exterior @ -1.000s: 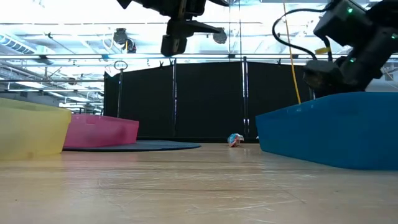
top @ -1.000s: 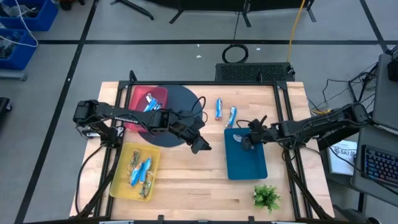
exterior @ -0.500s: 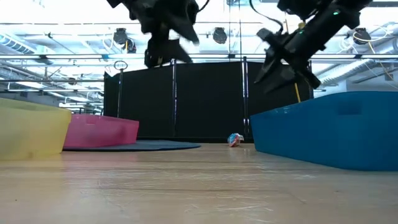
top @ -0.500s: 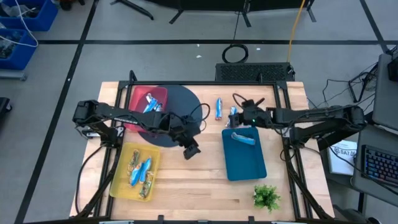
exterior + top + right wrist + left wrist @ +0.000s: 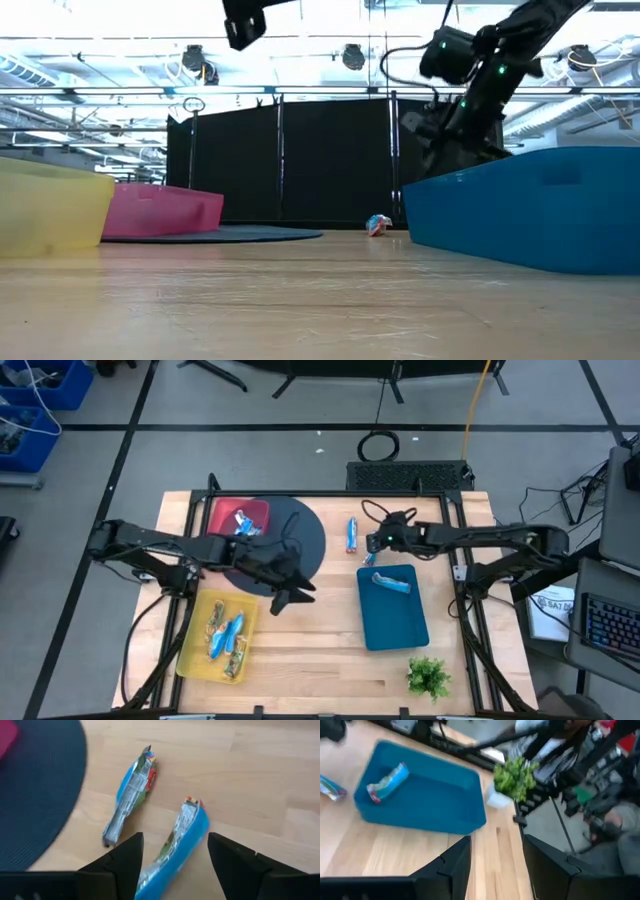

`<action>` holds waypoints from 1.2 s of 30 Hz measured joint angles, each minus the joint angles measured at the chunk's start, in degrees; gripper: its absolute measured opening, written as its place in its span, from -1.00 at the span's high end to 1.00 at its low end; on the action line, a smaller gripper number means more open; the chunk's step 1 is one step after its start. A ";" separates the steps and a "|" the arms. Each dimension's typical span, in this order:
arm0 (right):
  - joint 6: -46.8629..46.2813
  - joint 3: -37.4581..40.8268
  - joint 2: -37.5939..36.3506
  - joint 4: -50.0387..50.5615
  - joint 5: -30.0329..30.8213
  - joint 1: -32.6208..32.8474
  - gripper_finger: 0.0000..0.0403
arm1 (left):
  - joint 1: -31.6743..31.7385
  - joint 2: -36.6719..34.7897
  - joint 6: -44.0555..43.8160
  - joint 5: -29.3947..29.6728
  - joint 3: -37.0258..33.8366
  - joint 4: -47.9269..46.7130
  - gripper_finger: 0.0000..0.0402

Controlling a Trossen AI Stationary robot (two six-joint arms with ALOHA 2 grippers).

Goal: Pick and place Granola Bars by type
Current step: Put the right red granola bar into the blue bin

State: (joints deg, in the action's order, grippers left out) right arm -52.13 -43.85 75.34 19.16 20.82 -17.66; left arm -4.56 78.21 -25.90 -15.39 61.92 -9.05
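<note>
Two Granola Bars lie side by side on the table's far middle: one (image 5: 352,533) (image 5: 131,795) is clear of my grippers. The other (image 5: 175,845) lies below my right gripper (image 5: 375,544) (image 5: 175,870), which is open, with a finger on either side and above it. A third bar (image 5: 390,582) (image 5: 387,782) lies in the blue bin (image 5: 393,618). The red bin (image 5: 222,530) holds about two bars. Several bars lie in the yellow bin (image 5: 196,643). My left gripper (image 5: 283,598) (image 5: 495,865) hangs open and empty between the yellow and blue bins.
A dark round mat (image 5: 300,550) lies under the red bin's right side. A small green plant (image 5: 428,676) stands at the near right corner. Bare wood shows between the yellow and blue bins (image 5: 310,645).
My right gripper has gone from over the blue bin toward the table's far edge and left, to above the two bars on the wood. The bar in the blue bin stays lying there. My left gripper has moved toward the table's left edge and risen.
</note>
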 joint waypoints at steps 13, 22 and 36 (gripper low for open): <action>-6.69 0.08 11.34 -4.39 -4.21 -1.69 -0.07 | -1.57 -18.91 -8.69 5.19 -16.71 7.44 0.08; -9.40 -0.04 15.04 -9.66 -6.67 -4.23 0.00 | -2.78 -24.63 -7.46 5.36 -16.78 9.13 0.08; -6.43 -6.24 20.53 -8.93 -11.08 -4.75 0.73 | -3.88 -26.54 -8.75 4.77 -16.75 8.38 0.08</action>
State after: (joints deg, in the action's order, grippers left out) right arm -58.56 -50.09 95.87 10.22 9.74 -22.41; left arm -8.44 51.67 -34.65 -10.62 45.17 -0.67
